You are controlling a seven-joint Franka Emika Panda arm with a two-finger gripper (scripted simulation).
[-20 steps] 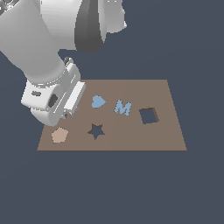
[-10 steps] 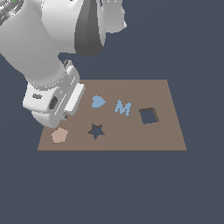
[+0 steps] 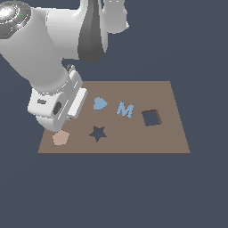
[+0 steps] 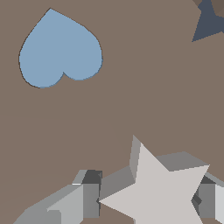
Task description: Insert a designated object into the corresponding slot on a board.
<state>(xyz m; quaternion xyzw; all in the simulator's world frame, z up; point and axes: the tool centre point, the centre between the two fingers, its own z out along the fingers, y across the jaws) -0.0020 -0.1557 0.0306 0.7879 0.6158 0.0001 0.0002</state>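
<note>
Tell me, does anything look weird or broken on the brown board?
Nothing looks broken. One thing is not home yet: the off-white star piece sits between the gripper fingers, while the dark star slot in the board is empty. The blue heart, letter M and tan pentagon lie flat.

Brown board [image 3: 169, 133]; off-white star piece [image 4: 164, 192]; light blue heart [image 4: 59, 50] and letter M [image 3: 125, 109]; tan pentagon [image 3: 60, 138]; dark navy star slot [image 3: 98, 133]; white-grey arm [image 3: 44, 58].

Glossy white rounded arm [image 3: 49, 67] with a dark grey joint band; boxy white gripper [image 4: 144, 203], grey fingers [image 4: 89, 199].
</note>
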